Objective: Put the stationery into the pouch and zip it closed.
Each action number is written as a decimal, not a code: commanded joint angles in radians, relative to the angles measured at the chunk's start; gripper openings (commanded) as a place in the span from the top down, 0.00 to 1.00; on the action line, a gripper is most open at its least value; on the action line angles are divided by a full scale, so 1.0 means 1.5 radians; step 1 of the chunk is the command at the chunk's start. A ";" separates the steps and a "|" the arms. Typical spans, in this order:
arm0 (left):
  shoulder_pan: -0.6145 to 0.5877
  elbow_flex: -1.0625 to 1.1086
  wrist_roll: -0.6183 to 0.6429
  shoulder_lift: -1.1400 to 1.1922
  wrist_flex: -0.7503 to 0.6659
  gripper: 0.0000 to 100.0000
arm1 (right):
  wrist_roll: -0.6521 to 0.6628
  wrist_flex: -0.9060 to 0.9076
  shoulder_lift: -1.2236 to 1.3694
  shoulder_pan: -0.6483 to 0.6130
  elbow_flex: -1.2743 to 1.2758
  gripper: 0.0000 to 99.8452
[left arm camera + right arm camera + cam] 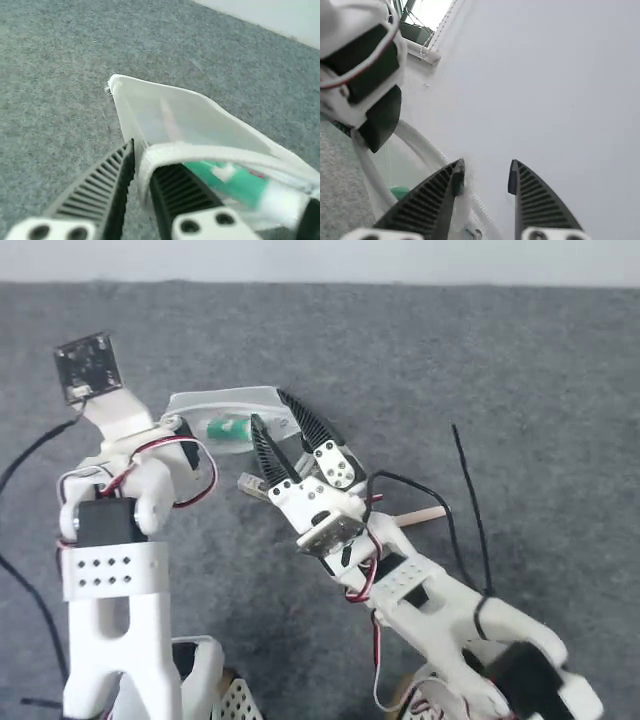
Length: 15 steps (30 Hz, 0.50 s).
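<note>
Pouch (225, 400), translucent white, is held up above the grey table (520, 360) towards the far side, in front of your two arms. Inside it you can see a green item (235, 182) close to the held end, and a pale pinkish stick (169, 120) further in; what either is cannot be told.

Your left gripper (140, 154) has its fingers pinched tight on the pouch's white rim at one end, with the rim caught between them. Your right gripper (486, 172) sits over the other end with its fingers a moderate way apart and nothing gripped. One finger (445, 192) is just beside the rim, touching it or nearly so. From above, that finger lies across the pouch near the green item, while the other runs along the pouch's end. Whether the zip is open or closed you cannot tell from these views.

A pencil (420, 514) lies on the table beside the right arm, apart from the pouch. A thin black cable (468, 490) runs over the table near the pencil's tip.
</note>
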 commanded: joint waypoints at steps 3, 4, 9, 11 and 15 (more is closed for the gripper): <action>-0.003 -0.007 -0.005 -0.010 -0.005 0.99 | -0.043 0.131 -0.138 0.012 -0.006 0.87; -0.003 -0.007 -0.005 -0.010 -0.005 0.99 | -0.075 0.156 -0.161 0.011 -0.006 0.87; -0.003 -0.007 -0.005 -0.010 -0.005 0.99 | -0.200 0.322 -0.283 0.035 -0.020 0.87; -0.004 -0.007 -0.005 -0.010 -0.005 0.99 | -0.230 0.391 -0.322 0.046 -0.035 0.87; -0.004 -0.007 -0.005 -0.007 -0.006 0.99 | -0.265 0.489 -0.371 0.055 -0.050 0.87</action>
